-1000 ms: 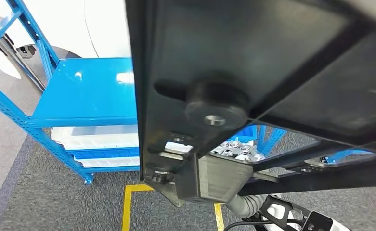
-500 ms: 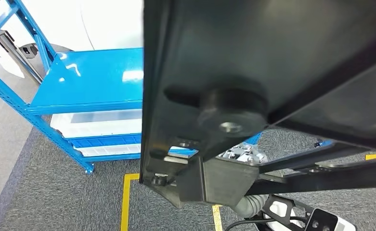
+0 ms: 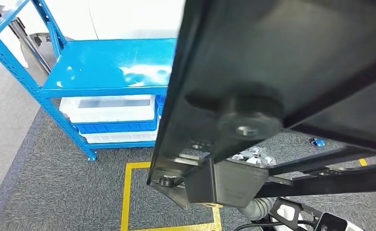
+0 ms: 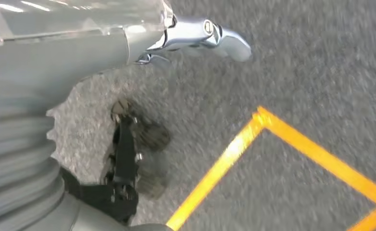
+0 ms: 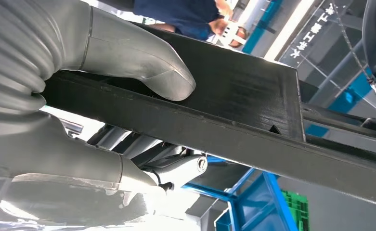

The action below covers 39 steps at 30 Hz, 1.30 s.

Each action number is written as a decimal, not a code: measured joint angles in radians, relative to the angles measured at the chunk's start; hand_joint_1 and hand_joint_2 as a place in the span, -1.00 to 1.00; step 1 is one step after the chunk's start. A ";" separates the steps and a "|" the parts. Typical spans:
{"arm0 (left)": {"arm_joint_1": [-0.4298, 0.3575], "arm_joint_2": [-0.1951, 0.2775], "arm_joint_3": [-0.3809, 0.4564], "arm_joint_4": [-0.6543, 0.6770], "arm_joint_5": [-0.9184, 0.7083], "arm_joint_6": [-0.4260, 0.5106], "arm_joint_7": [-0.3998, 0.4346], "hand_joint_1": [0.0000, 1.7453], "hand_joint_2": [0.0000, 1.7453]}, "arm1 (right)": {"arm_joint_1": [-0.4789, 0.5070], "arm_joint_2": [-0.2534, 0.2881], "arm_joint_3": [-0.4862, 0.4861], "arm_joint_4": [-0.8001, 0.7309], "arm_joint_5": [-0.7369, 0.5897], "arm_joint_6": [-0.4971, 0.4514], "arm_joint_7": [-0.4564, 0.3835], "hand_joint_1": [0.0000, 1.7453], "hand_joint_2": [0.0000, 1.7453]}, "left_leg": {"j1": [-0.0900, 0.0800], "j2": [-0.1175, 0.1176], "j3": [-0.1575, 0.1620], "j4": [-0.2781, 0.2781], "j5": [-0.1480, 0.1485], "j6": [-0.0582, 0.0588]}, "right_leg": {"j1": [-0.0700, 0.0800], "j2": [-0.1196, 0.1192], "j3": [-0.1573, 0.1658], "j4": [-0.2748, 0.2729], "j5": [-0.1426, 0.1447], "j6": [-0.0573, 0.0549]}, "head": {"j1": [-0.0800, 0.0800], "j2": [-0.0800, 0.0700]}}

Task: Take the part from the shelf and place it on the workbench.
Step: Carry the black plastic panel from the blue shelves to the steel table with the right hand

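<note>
Head view: large black part (image 3: 291, 62), flat panel w/ ribs and a round boss near centre, held up close to the camera, covering the field from 12 through 3 to 5 o'clock; lower edge w/ brackets and a dark block at approx. 6 o'clock. Blue shelf (image 3: 104, 67) at 10 o'clock, well apart from the part; top deck bare and glossy; white bins (image 3: 106, 108) on the tier below, w/ a blue tray edge under them. Grey carpet floor (image 3: 41, 192) w/ yellow tape lines (image 3: 125, 197) at 7 o'clock; small blue item (image 3: 316, 142) on the floor at 3 o'clock, too small to identify.

Right wrist view: right hand (image 5: 94, 72) gripping the part (image 5: 234, 110); thick grey thumb (image 5: 142, 62) pressed flat on the broad face, panel edge running beneath it, silver finger link seen on the underside; grip detail given here, hidden behind the panel in head view. Person in dark blue top (image 5: 176, 12) beyond the far edge of the part; blue racking (image 5: 253, 197) and a green crate (image 5: 291, 209) in the background.

Left wrist view: left hand (image 4: 128, 159) hanging over the carpet (image 4: 296, 62), holding nothing; silver fingers extended; silver finger link toward the yellow tape corner (image 4: 260, 118); image blurred, so finger pose only roughly legible.
</note>
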 joint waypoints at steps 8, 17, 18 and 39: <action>0.003 -0.003 0.005 0.000 -0.017 -0.001 0.000 -1.00 1.00 | -0.002 -0.027 -0.018 -0.003 -0.002 -0.002 0.000 1.00 1.00 | 0.000 -0.001 -0.045 0.037 0.012 -0.025 | -0.013 0.001 0.155 -0.169 0.035 0.001 | 0.000 0.000; 0.002 -0.005 0.005 0.000 -0.035 0.036 0.001 -1.00 1.00 | 0.012 -0.052 -0.035 -0.007 -0.014 0.000 0.000 1.00 1.00 | 0.006 -0.002 -0.180 0.319 -0.123 -0.059 | -0.010 0.016 0.144 -0.182 0.049 -0.044 | 0.000 0.000; 0.003 -0.005 0.005 0.000 -0.038 0.053 0.004 -1.00 1.00 | 0.017 -0.055 -0.039 -0.009 -0.014 -0.001 0.000 1.00 1.00 | 0.006 -0.003 -0.182 0.327 -0.113 -0.058 | -0.010 0.023 0.143 -0.180 0.050 -0.044 | 0.000 0.000; -0.001 0.011 -0.017 0.000 -0.147 0.058 0.088 -1.00 1.00 | -0.031 -0.069 -0.024 -0.093 0.098 -0.258 0.000 1.00 1.00 | -0.001 0.072 -0.060 0.036 0.024 -0.029 | -0.001 -0.062 0.147 -0.179 0.042 -0.011 | 0.000 0.000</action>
